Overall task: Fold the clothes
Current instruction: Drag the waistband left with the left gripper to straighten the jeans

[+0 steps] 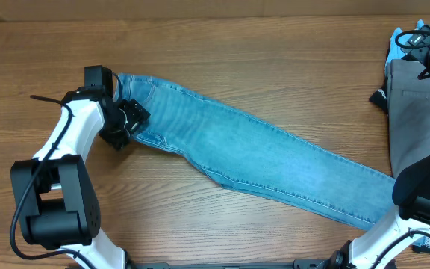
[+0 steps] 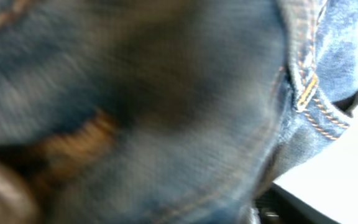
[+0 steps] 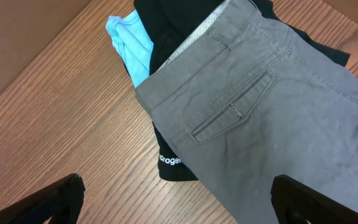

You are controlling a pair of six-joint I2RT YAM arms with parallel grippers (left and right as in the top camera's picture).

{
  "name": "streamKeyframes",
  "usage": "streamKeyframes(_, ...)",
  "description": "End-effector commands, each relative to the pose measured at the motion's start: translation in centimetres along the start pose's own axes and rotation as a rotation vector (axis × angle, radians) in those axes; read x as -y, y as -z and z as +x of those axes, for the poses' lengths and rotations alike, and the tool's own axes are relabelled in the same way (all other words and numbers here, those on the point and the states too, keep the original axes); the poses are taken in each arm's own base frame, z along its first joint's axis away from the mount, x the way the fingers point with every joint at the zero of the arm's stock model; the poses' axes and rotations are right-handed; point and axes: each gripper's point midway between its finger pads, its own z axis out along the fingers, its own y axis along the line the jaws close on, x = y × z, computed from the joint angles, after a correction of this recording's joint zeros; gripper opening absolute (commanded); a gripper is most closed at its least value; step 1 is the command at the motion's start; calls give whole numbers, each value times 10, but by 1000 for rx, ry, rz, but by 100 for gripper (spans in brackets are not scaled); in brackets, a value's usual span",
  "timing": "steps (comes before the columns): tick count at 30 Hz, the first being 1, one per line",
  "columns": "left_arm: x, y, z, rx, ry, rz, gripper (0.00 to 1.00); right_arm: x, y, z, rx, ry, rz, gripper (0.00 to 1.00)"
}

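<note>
Long light-blue denim jeans [image 1: 260, 161] lie flat and diagonal on the table, waist at upper left, hems at lower right. My left gripper [image 1: 128, 117] sits at the waist's lower corner. Blurred denim [image 2: 166, 112] fills the left wrist view and hides its fingers; it is still wide open but closing. My right gripper [image 3: 176, 199] is wide open and empty, hovering over the pile at the far right [image 1: 428, 54]. The pile holds grey trousers [image 3: 278, 112] [image 1: 418, 112] on top of a black garment [image 3: 174, 168] and a sky-blue garment [image 3: 129, 43].
The wooden table [image 1: 222, 52] carries everything. The left arm's base [image 1: 142, 265] stands at the front left and the right arm's base [image 1: 424, 194] at the front right, beside the jeans' hems.
</note>
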Motion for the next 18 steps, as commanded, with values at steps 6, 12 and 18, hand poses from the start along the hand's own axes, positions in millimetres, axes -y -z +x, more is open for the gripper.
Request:
streamKeyframes(6, -19, -3, -52, 139, 49, 8, 34, 1, 8, -3, 15, -8, -4, 100)
streamKeyframes(12, -58, 14, -105, 263, 173, 12, 8, 1, 8, -3, 15, -8, -4, 100)
streamKeyframes(18, -125, 39, -151, 388, 335, -46, 4, 1, 8, -3, 15, -8, -4, 100)
